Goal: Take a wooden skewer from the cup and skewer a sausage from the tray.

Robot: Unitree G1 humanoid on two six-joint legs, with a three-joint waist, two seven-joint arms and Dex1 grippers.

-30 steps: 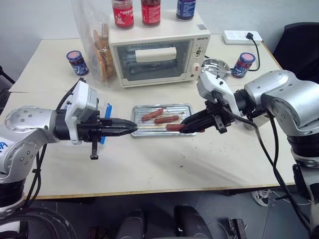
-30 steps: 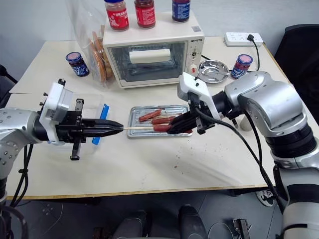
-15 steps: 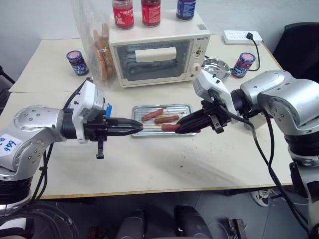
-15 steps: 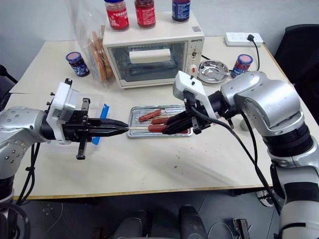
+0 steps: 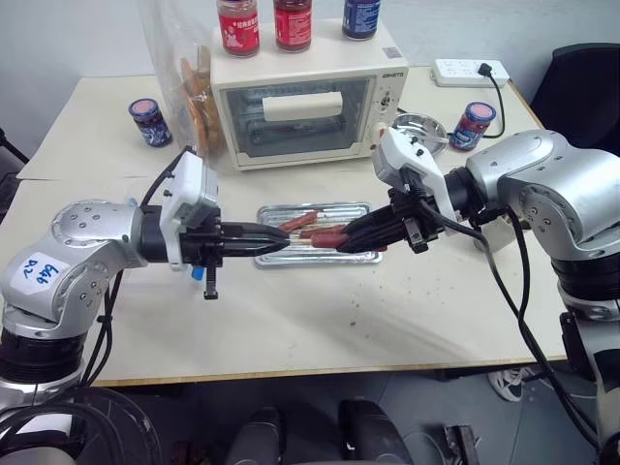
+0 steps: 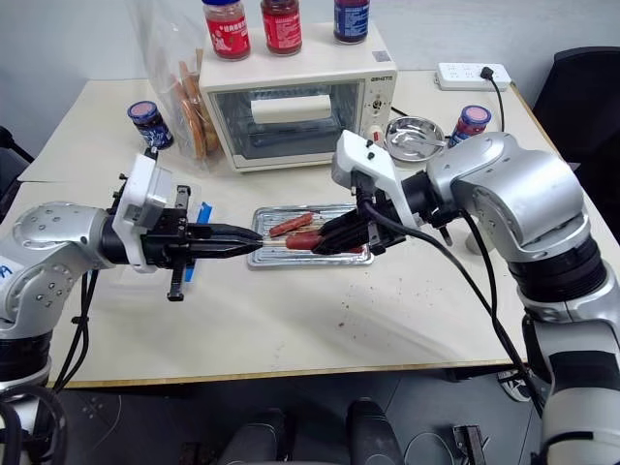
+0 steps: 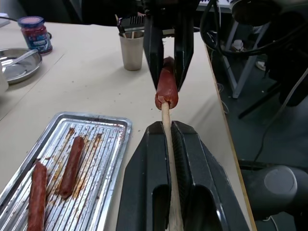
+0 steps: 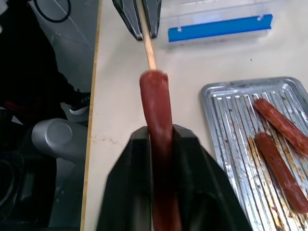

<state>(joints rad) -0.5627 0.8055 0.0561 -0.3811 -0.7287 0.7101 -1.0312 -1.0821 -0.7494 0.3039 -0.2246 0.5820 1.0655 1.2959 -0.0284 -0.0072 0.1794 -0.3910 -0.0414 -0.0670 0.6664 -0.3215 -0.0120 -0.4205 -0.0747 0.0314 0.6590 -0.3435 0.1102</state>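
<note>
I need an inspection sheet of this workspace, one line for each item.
Surface: beige table, small dark specks.
Job's things: wooden skewer tip in red sausage; two sausages on ridged silver tray; grey-beige cup holds skewers.
Clutter: cream toaster oven, three jars on top, steel dish, clear box with blue clip.
Grippers: left gripper shut on skewer; right gripper holds sausage.
Cables: white power strip, black cord.
Surroundings: nothing seen.

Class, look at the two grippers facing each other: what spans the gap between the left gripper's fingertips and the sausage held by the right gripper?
A wooden skewer, running from the left gripper into the sausage end; clearest in the left wrist view.
</note>
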